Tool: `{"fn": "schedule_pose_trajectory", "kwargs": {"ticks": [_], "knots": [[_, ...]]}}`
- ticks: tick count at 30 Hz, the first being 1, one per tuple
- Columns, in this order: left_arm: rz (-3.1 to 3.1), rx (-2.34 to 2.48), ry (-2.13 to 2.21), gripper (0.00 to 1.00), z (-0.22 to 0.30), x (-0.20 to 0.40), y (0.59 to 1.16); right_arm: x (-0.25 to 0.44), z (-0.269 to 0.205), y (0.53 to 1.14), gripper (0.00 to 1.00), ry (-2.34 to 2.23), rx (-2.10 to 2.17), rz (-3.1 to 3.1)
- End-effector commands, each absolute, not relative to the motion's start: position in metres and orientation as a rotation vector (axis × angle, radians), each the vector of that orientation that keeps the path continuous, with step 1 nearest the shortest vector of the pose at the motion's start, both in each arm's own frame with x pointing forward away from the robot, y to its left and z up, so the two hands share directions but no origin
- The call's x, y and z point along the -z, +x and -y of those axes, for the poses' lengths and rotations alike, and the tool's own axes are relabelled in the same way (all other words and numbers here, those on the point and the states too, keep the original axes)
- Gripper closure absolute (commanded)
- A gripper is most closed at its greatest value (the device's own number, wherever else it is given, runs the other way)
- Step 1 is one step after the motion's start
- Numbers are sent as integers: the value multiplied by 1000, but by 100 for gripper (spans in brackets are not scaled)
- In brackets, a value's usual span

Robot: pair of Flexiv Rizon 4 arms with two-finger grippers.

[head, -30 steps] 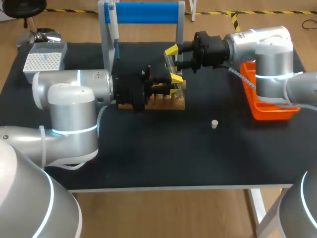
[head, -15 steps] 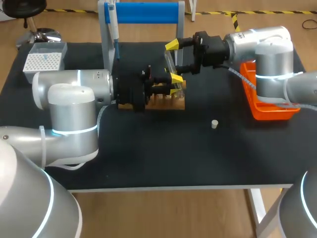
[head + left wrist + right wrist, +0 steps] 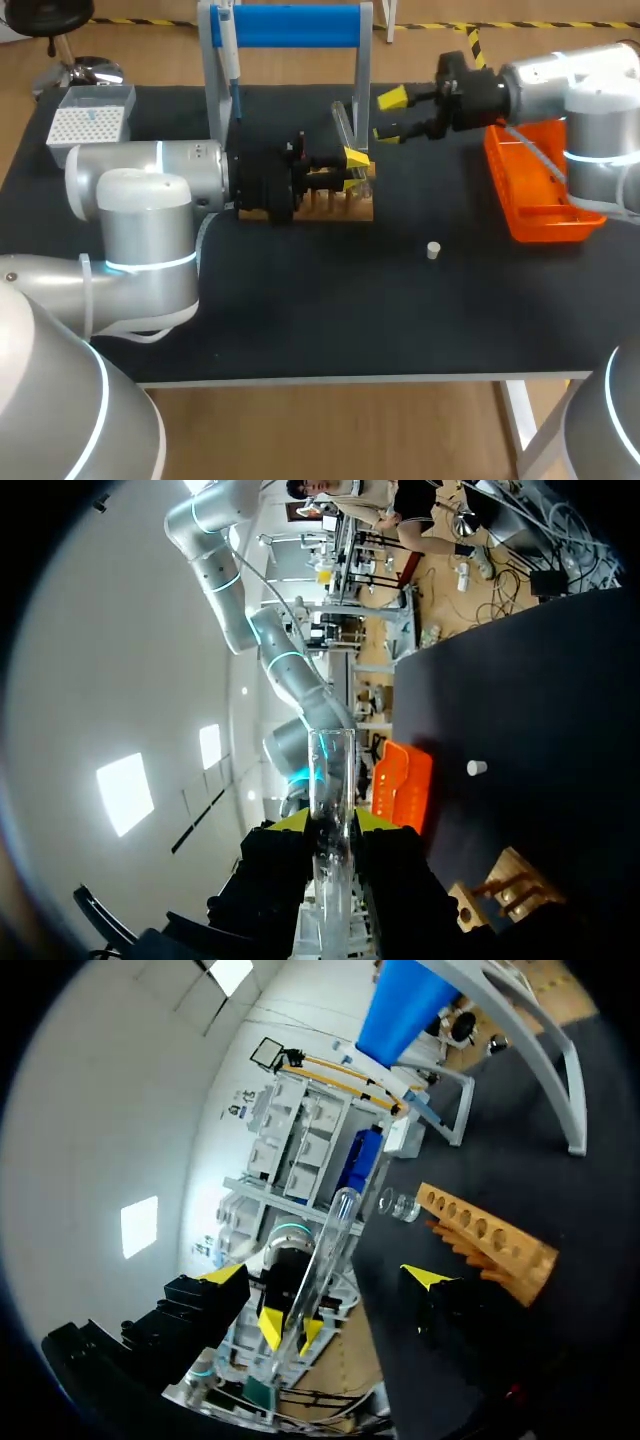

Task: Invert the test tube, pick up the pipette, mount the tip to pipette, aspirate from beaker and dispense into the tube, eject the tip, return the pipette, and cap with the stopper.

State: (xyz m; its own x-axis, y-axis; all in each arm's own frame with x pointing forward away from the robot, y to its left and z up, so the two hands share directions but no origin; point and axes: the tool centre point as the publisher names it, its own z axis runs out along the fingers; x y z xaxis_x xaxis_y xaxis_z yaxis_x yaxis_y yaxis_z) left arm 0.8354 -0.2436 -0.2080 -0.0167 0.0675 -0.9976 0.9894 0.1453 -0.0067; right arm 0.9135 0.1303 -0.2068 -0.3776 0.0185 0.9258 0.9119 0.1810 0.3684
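Note:
The clear test tube (image 3: pixel 343 125) is held nearly level over the wooden rack (image 3: pixel 335 206), and my left gripper (image 3: pixel 356 166) is shut on its near part. In the left wrist view the tube (image 3: pixel 330 775) runs between the two yellow tips of that gripper (image 3: pixel 332 825). My right gripper (image 3: pixel 390 115) is open, to the right of the tube and apart from it. In its own view the right gripper (image 3: pixel 325 1277) has its tips spread wide, with the tube (image 3: pixel 338 1222) ahead. The pipette (image 3: pixel 229 45) hangs on the blue-topped stand (image 3: pixel 290 25). The small stopper (image 3: pixel 433 250) lies on the mat.
The white tip box (image 3: pixel 88 123) sits at the back left. An orange tray (image 3: pixel 540 205) lies at the right under my right arm. The rack (image 3: pixel 490 1235) and stand (image 3: pixel 410 1000) lie beyond the right gripper. The tray (image 3: pixel 400 785) and stopper (image 3: pixel 477 768) show past the tube.
My right gripper opened wide, let go of the tube's far part and drew back to the right. The left gripper kept still with the tube in it.

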Motion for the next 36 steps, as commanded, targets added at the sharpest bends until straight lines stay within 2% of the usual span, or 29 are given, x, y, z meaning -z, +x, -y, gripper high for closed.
{"fn": "schedule_pose_trajectory", "kwargs": {"ticks": [1,20,36], "knots": [[-1334,1073,1143,100,245,208,836,197,-108,895,0,-918,1390,1708],[-1334,1073,1143,100,245,208,836,221,-88,873,0,-910,1658,2178],[-1334,1073,1143,100,245,208,836,256,-88,867,0,-812,1672,2486]]}}
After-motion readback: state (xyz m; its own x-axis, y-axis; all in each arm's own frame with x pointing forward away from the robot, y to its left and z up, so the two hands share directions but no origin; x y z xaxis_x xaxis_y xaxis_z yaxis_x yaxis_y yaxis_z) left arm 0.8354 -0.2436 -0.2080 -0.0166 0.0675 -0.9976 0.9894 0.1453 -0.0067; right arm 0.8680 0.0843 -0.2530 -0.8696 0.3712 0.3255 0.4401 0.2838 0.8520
